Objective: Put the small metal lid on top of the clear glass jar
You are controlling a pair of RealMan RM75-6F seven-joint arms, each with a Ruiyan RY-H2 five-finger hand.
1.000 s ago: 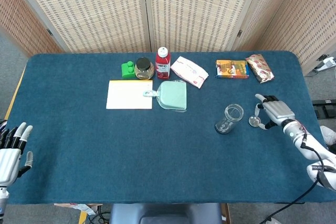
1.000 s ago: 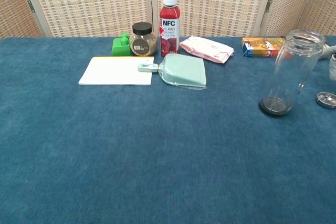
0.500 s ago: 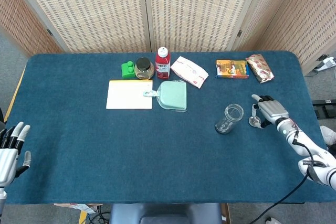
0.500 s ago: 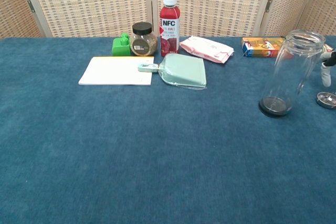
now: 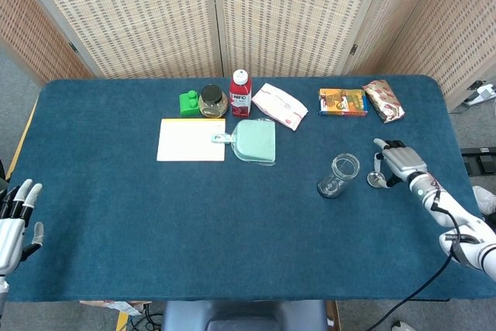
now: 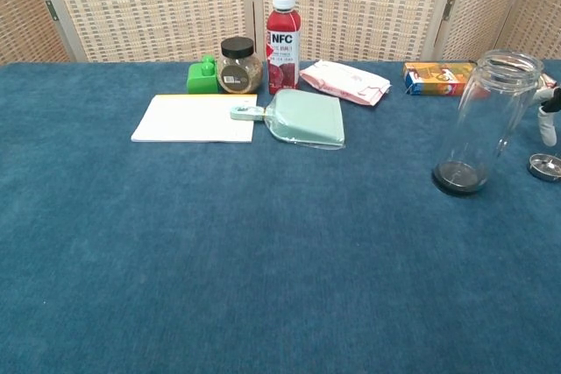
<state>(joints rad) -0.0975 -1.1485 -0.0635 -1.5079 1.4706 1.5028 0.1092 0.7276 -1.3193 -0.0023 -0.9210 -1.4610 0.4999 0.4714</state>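
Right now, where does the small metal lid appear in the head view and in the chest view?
Head view: the small metal lid lies on the table, right of the clear glass jar, beside the right hand.
Chest view: the lid sits at the right edge, partly cut off.
Shared landmark: the clear glass jar, just left of the lid in both.

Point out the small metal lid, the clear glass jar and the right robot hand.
small metal lid (image 5: 377, 181): head view, top face.
clear glass jar (image 6: 491, 120): chest view, middle of its wall.
right robot hand (image 5: 401, 162): head view, back of the hand.
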